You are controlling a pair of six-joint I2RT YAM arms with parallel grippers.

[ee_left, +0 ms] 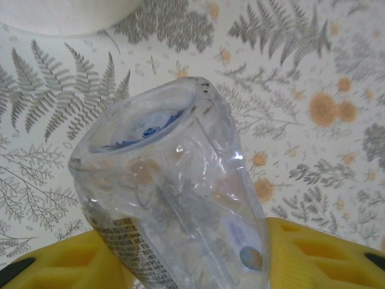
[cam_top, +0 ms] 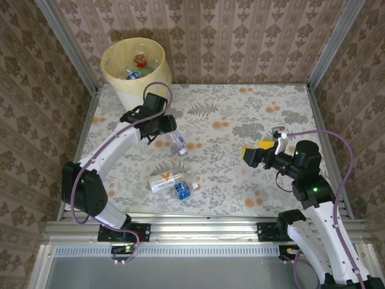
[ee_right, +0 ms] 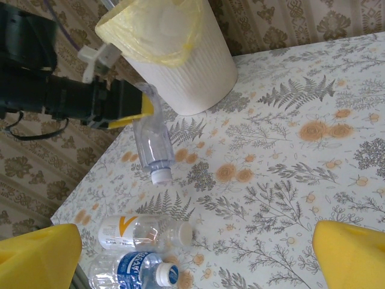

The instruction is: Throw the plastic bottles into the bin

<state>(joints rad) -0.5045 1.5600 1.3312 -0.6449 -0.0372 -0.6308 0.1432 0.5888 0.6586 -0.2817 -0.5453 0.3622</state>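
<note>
Plainly visible: left gripper (ee_left: 180, 265) around bottle (ee_left: 174, 180)

The left arm (cam_top: 111, 150) stretches from its base at the near left edge up and away across the left side, its black wrist bent inward. The left gripper (cam_top: 170, 135) has its yellow fingers (ee_left: 66, 265) pressed on either side of a clear bottle (cam_top: 177, 143), which hangs neck-down from the jaws. The right arm (cam_top: 313, 192) rises from its base at the near right and folds back toward the middle, and the right gripper (cam_top: 260, 148) points left, its yellow fingers (ee_right: 352, 256) spread wide with nothing between them.
</note>
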